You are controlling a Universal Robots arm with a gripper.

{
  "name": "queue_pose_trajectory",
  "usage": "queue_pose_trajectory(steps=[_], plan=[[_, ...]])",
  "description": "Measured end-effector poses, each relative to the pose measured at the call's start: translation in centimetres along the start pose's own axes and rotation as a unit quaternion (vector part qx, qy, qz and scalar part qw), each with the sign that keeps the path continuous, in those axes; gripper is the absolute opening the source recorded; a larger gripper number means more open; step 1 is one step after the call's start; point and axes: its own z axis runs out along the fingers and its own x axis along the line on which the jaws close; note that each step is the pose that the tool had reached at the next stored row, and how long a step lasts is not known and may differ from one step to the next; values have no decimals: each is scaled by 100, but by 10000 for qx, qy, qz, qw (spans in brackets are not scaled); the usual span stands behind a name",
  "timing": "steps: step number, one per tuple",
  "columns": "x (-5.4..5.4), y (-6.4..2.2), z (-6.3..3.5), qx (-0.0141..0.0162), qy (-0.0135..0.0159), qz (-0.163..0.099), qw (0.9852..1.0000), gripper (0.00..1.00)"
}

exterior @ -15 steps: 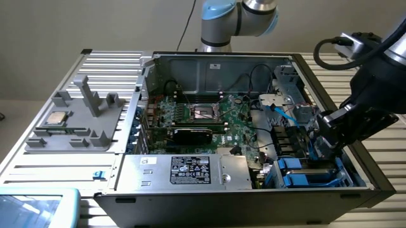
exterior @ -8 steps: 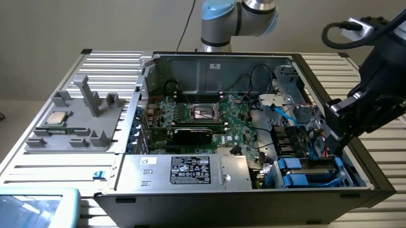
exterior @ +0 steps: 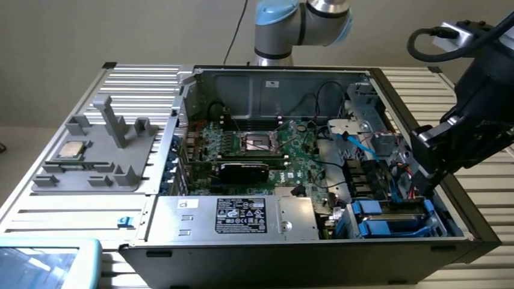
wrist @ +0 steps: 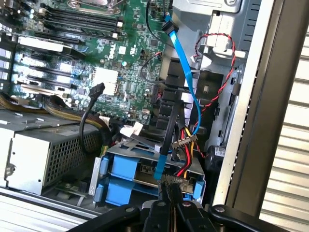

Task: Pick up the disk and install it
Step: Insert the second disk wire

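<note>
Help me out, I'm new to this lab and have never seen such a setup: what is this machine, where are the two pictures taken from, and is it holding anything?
It is one robot arm with a claw. One picture comes from a camera off the arm, the other from a camera on its wrist. An open black computer case sits on a slatted metal table. The claw is shut, down by the flat silver-grey disk in blue plastic rails, already seated in the case's corner bay, where a blue cable ends. Whether it grips anything is unclear. Beside the case lies a grey plastic tray.

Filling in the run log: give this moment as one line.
gripper: shut | at: blue-railed drive bay, case corner | touching: nothing clearly | disk: seated in bay
</note>
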Motion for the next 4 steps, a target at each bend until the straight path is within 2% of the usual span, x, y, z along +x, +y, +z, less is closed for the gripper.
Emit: queue_pose_trajectory(steps=[4], plan=[[0, 0, -1, 0, 0, 0, 10000, 11]])
